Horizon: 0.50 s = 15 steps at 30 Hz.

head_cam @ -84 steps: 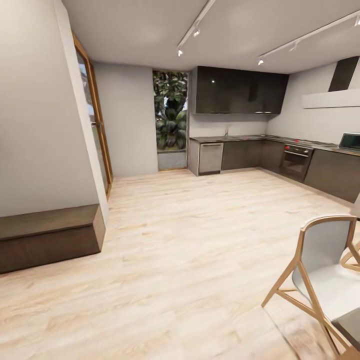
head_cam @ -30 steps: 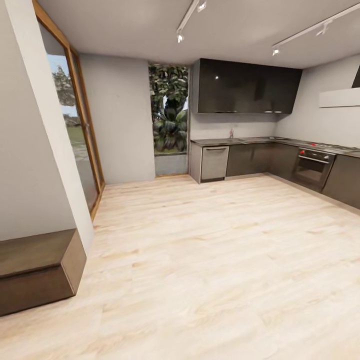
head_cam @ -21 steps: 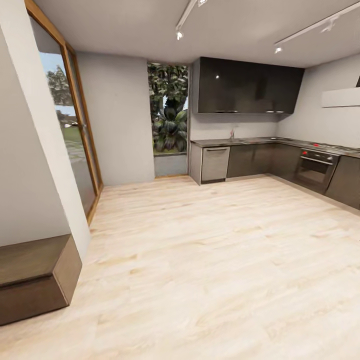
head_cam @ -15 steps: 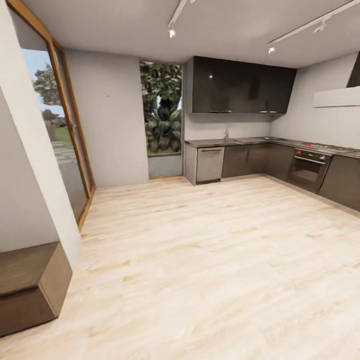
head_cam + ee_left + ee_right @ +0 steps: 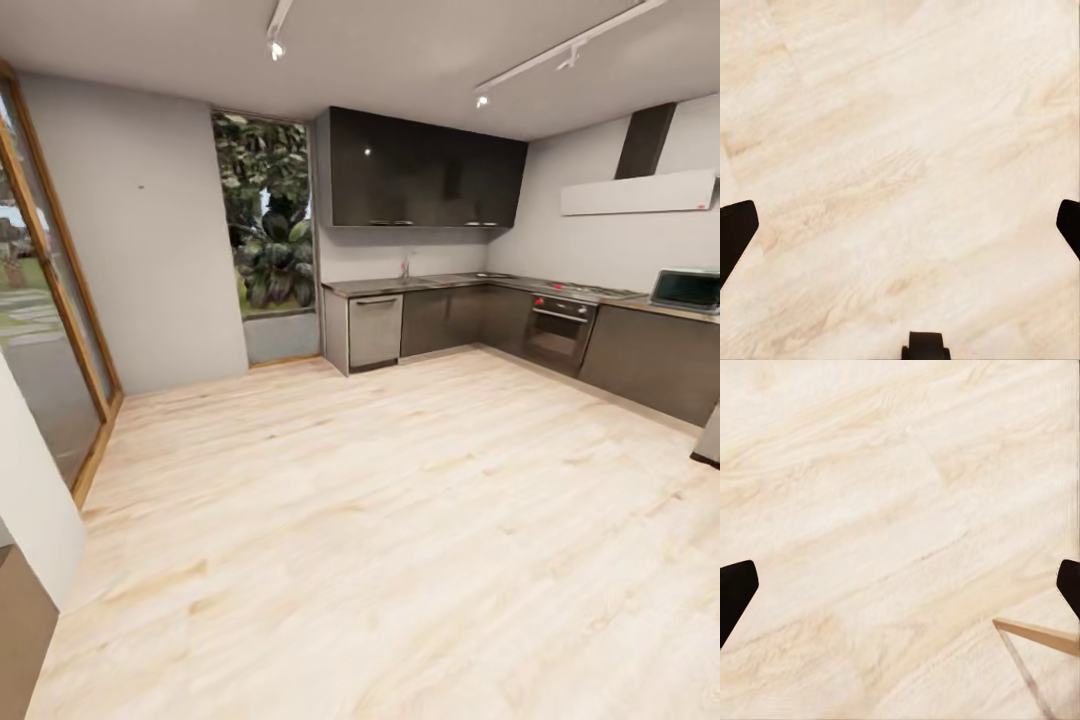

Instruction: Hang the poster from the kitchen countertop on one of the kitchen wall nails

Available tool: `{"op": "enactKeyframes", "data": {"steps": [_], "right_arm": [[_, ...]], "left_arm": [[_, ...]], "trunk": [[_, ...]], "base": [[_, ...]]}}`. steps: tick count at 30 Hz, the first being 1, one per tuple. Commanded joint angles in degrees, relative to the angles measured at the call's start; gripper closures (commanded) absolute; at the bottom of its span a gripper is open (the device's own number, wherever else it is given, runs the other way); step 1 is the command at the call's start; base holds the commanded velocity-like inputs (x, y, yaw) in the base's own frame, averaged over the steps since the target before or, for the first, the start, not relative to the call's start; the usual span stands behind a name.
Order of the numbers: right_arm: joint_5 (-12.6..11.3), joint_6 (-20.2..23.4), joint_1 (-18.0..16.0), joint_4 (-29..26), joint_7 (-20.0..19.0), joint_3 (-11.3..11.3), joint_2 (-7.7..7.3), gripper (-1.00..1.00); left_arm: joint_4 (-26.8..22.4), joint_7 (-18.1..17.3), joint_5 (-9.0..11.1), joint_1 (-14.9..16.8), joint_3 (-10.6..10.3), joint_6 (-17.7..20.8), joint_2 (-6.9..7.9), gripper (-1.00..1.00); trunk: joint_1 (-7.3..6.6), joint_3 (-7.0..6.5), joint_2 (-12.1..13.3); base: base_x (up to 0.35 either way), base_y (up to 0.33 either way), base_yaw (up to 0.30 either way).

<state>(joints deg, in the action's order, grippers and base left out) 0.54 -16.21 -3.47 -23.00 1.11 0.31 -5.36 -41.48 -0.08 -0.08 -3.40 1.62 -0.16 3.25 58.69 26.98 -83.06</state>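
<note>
Spanning pale wood floor (image 5: 400,520), kitchen countertop (image 5: 440,282) beyond.

Light wood floor (image 5: 400,520), dishwasher (image 5: 375,331), oven (image 5: 556,333), microwave (image 5: 686,290)

One L-shaped countertop (image 5: 450,281) runs along the right of the frame, with one oven (image 5: 557,333), one dishwasher (image 5: 375,331) and one microwave (image 5: 686,290) at the far right edge. Upper centre, one block of wall cabinets (image 5: 425,170); one hood (image 5: 640,190) upper right, and two light tracks (image 5: 560,55) on the ceiling. Two windows: one (image 5: 265,215) upper centre-left, one glazed door (image 5: 40,330) at the left edge.
</note>
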Motion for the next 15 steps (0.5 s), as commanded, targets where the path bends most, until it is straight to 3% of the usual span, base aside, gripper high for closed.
{"op": "enactKeyframes", "data": {"steps": [1,7,15], "right_arm": [[0.1,-0.2,0.0,0.1,0.1,0.0,0.00,-1.00],[0.1,-0.2,0.0,0.1,0.1,0.0,0.00,-1.00],[0.1,-0.1,0.0,0.1,0.1,0.0,0.00,-1.00]], "left_arm": [[-0.1,0.0,0.0,0.0,0.1,0.0,0.00,-1.00],[-0.1,0.0,0.0,0.0,0.1,0.0,0.00,-1.00],[-0.1,0.0,0.0,0.0,0.1,0.0,0.00,-1.00]], "trunk": [[0.04,0.05,0.0],[0.04,0.05,0.0],[0.04,0.05,0.0]], "base": [[0.338,0.000,-0.300],[0.338,0.000,-0.238],[0.338,0.000,-0.010]]}}
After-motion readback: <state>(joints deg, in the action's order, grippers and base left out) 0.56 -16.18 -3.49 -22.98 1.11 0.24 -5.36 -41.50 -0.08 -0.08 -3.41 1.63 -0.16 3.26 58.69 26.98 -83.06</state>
